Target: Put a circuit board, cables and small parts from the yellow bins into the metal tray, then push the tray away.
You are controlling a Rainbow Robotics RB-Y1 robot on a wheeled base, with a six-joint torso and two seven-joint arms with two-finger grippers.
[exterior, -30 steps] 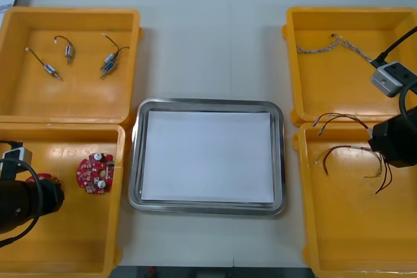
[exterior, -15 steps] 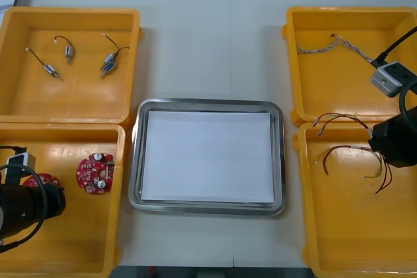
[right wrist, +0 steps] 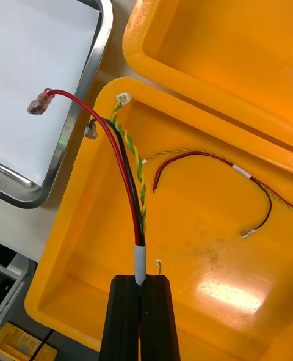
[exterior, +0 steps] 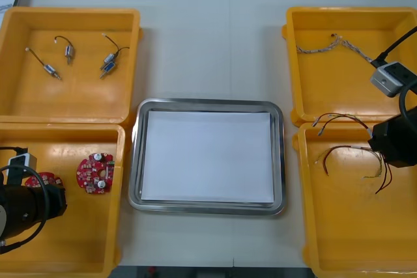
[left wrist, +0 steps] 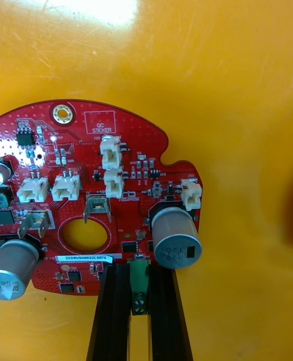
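In the near left yellow bin [exterior: 78, 245] my left gripper [left wrist: 139, 273] is shut on the edge of a round red circuit board [left wrist: 116, 171], its black fingers [left wrist: 113, 312] pinching the board's green connector. From the front, this board [exterior: 43, 178] peeks out beside the left arm, and a second red board [exterior: 96, 174] lies to its right. Over the near right bin [exterior: 352, 239], my right gripper [right wrist: 141, 280] is shut on a red and yellow cable bundle [right wrist: 125, 171] that rises from its fingers. The metal tray [exterior: 207, 105], white inside, sits between the bins.
The far left bin [exterior: 71, 102] holds several small metal parts [exterior: 108, 63]. A twisted blue and white cable [exterior: 332, 43] lies in the far right bin [exterior: 326, 89]. Another red and yellow cable [right wrist: 244, 175] lies on the near right bin's floor.
My left gripper's fingers have closed on the circuit board, and the left arm has shifted slightly toward the table's front edge. The right arm has not moved.
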